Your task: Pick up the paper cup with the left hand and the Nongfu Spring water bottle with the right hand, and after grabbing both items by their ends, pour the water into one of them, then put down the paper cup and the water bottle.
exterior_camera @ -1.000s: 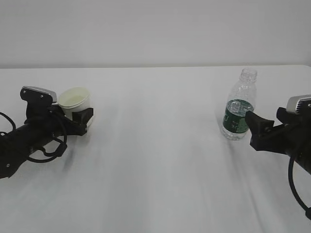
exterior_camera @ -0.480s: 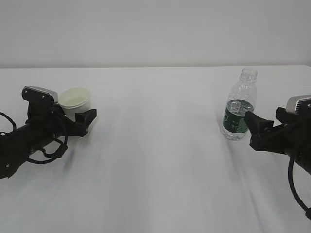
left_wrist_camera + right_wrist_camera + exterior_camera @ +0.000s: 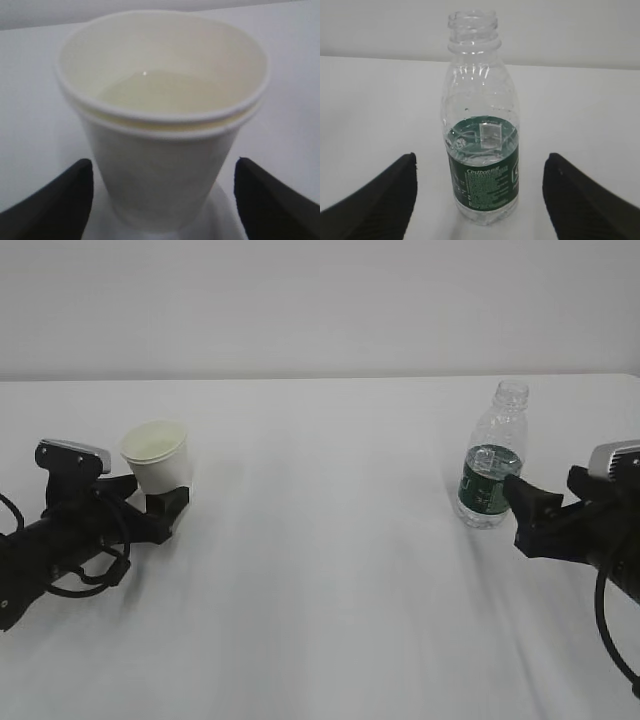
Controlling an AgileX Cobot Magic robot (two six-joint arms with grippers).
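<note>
My left hand (image 3: 160, 512) stands with jaws spread wide, a finger (image 3: 55, 200) on each side of the paper cup (image 3: 162, 125) and clear of its wall. The cup stands upright on the white table (image 3: 320, 570), well left of the Nongfu Spring water bottle (image 3: 492, 460), with water (image 3: 160, 92) in it. Judgement: thin wall, easily crushed; grip low, lightly. My right hand (image 3: 530, 510) is likewise spread, just short of the bottle. Judgement: light, ribbed, slippery; take it at the green label (image 3: 484, 170).
</note>
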